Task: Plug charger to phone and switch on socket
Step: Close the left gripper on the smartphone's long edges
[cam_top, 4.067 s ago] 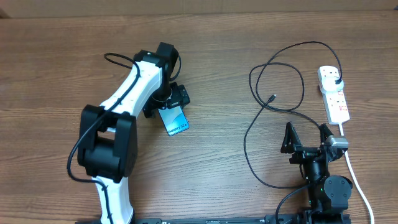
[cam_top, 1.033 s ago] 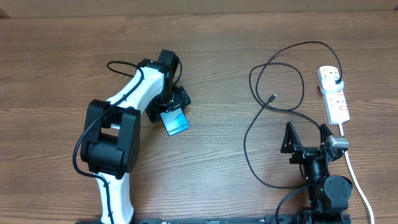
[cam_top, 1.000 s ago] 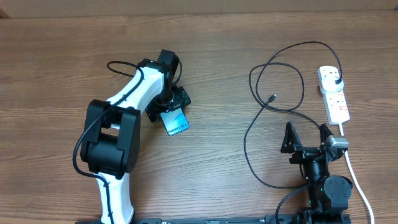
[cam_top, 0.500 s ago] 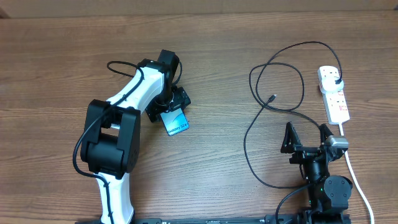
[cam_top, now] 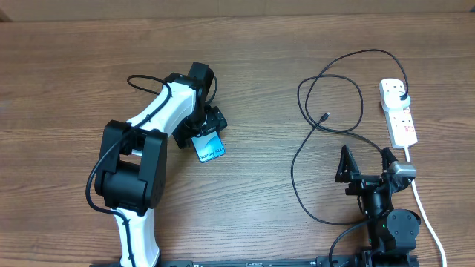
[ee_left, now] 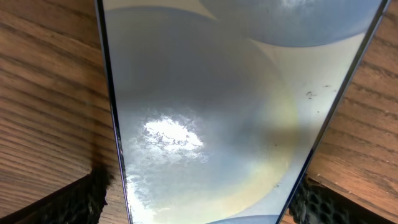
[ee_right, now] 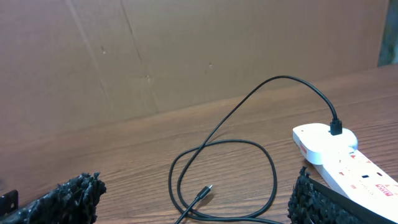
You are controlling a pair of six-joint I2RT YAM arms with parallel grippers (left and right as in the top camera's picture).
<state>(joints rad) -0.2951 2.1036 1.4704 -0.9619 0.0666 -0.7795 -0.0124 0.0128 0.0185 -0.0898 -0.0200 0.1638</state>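
Right tool [cam_top: 364, 154] sits nearest the bench [cam_top: 67, 74] edge, fingers spread wide and holding nothing. Its own camera only catches the two fuzzy black pads [ee_right: 68, 199] in the bottom corners, well apart.

Further out on the other side, the left tool [cam_top: 200, 127] is down on the phone [cam_top: 211, 148]. From overhead you only see the phone's free end poking out from under it, lit light blue, flat on the wood and angled. There's a line of small text near that end, reading "Galaxy S24". The left wrist cam is where it gets interesting: the screen [ee_left: 205, 112] fills nearly the whole shot, with a glare patch and a few specks, and a black pad [ee_left: 87, 199] sits beside each long edge. So that tool is just starting to close around the phone.

The charger [cam_top: 292, 178] cable wanders in big loose loops across the right half of the bench. Its connector tip [cam_top: 326, 116] lies loose on the wood, well apart from the phone. The right wrist cam shows the tip [ee_right: 204, 191] inside one loop.

Farthest out, the black plug [cam_top: 401, 97] is seated in the end of the white socket [cam_top: 401, 119], whose thick white cord [cam_top: 423, 204] runs back toward the near edge. Red marks show on the socket [ee_right: 348, 165], no lettering I can make out. The right wrist view also shows a plain brown wall [ee_right: 186, 50] behind the bench.
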